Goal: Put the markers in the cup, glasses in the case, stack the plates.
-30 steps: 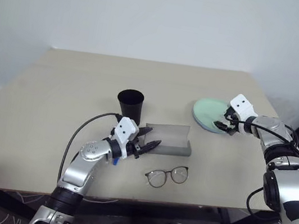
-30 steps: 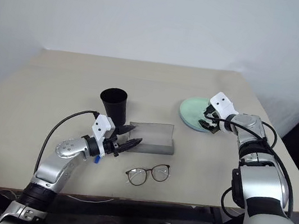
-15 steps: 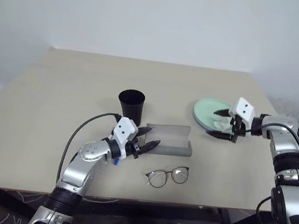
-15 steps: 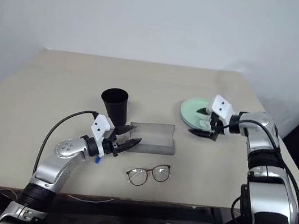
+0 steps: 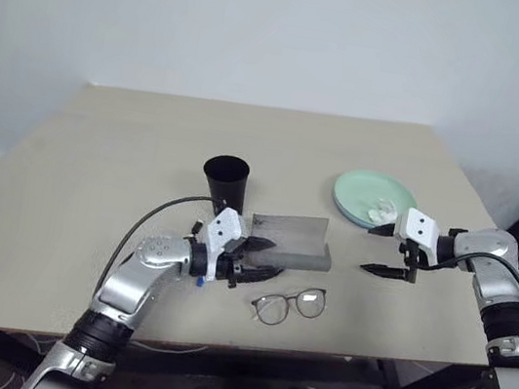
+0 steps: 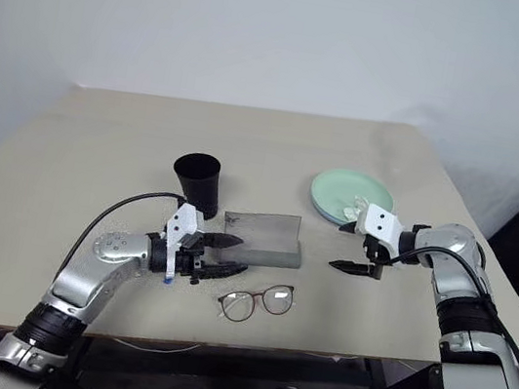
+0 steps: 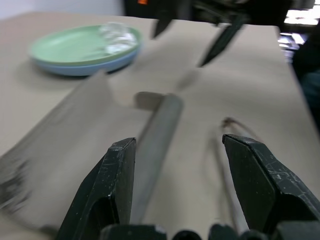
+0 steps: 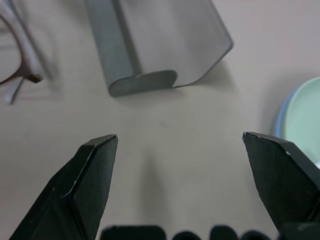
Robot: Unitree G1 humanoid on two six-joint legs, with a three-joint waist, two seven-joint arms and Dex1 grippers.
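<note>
The black cup [image 5: 226, 181] stands upright mid-table. Just in front of it lies the grey case [image 5: 293, 241], flap lid raised. The wire-framed glasses [image 5: 289, 304] rest near the table's front edge. The mint green plate [image 5: 370, 192] sits stacked on the light blue one at the right; both plates [image 7: 80, 47] show past the case [image 7: 155, 135]. My left gripper [image 5: 263, 258] is open, empty, at the case's left end above the glasses. A blue tip of the marker [image 5: 198, 281] peeks from under that hand. My right gripper [image 5: 377, 251] hangs open and empty between case and plates.
A crumpled white tissue [image 5: 382, 214] lies on the green plate's near side. The beige table [image 5: 108, 151] has bare room on its left half and along the back. A white wall stands behind it.
My right gripper has pulled back from the plates toward the front and turned to face the case. My left gripper has swung right, toward the glasses.
</note>
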